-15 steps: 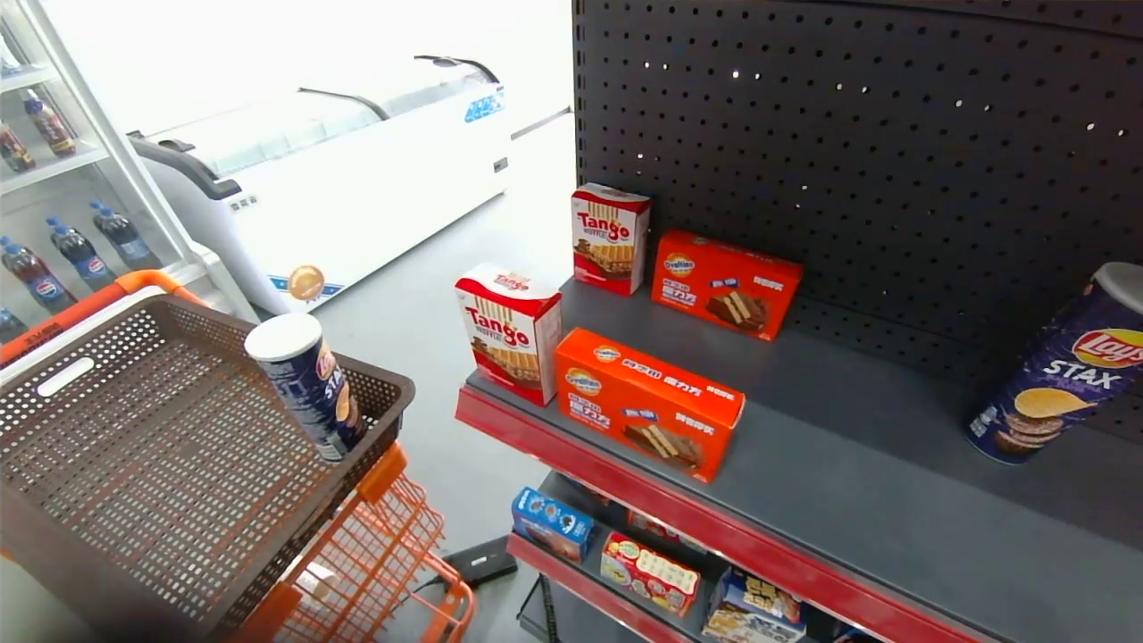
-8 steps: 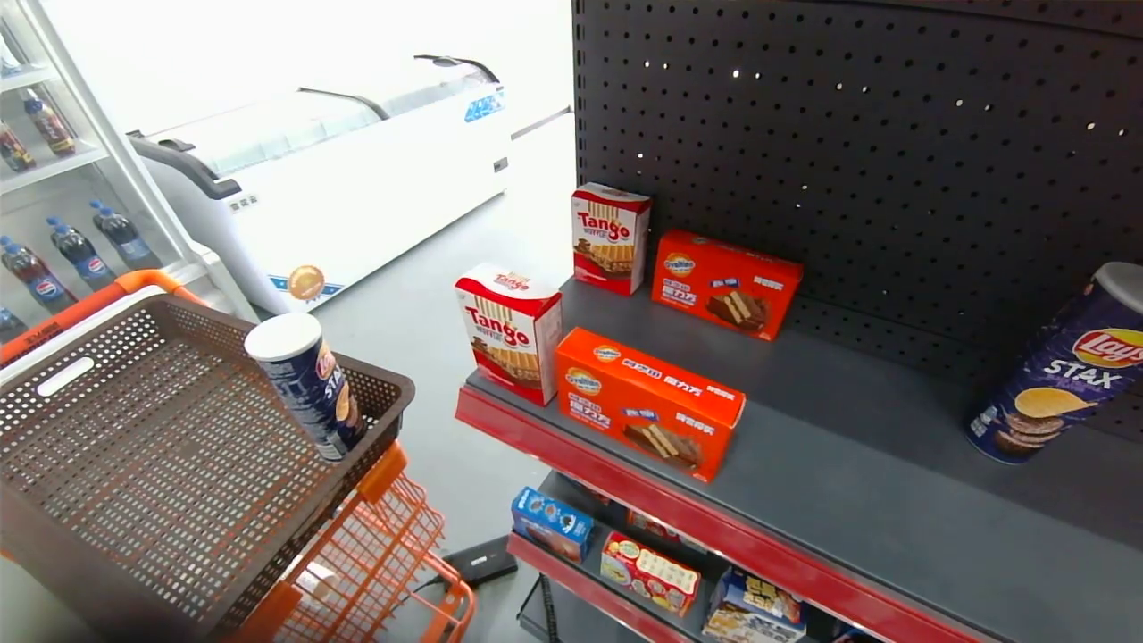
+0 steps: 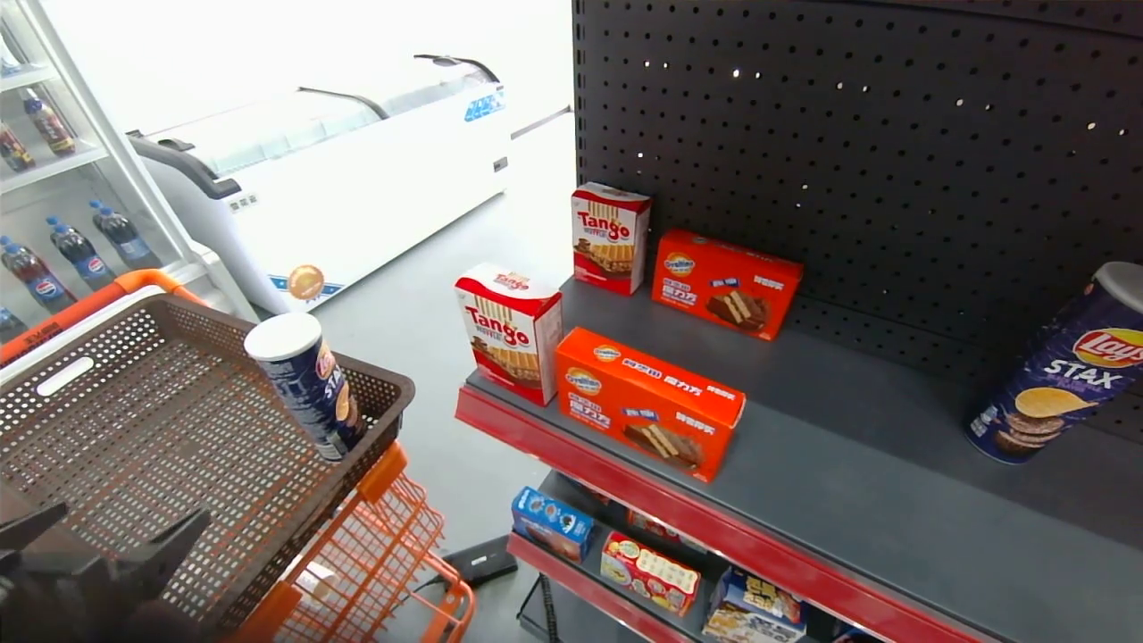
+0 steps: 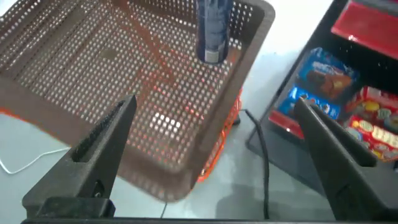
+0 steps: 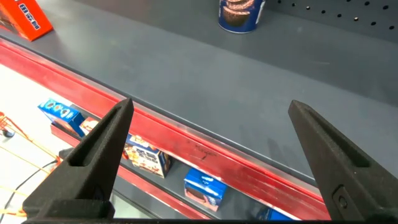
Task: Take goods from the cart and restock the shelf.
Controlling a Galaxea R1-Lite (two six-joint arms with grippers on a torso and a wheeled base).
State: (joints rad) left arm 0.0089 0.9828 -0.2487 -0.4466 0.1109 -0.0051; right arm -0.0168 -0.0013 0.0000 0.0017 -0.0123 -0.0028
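Observation:
A dark blue chips can (image 3: pixel 308 384) with a white lid stands upright at the far right corner of the brown mesh basket (image 3: pixel 134 420) on the orange cart (image 3: pixel 375 554). My left gripper (image 3: pixel 103 536) hovers open over the basket's near edge, well short of the can (image 4: pixel 213 28), with nothing between its fingers. A matching chips can (image 3: pixel 1058 366) stands upright in front of the pegboard at the right of the grey shelf (image 3: pixel 848 473). My right gripper (image 5: pixel 214 155) is open above the shelf's red front edge, with that can (image 5: pixel 241 14) farther back.
Two wafer boxes (image 3: pixel 509 330) (image 3: pixel 610 237) and two orange boxes (image 3: pixel 647 402) (image 3: pixel 725 283) stand on the shelf's left part. Between them and the right can is bare shelf. Snack packs (image 3: pixel 647 572) fill the lower shelf. A white freezer (image 3: pixel 339 179) stands behind the cart.
My left gripper has come into the head view at the lower left, over the basket's near edge. The cans and boxes have not moved.

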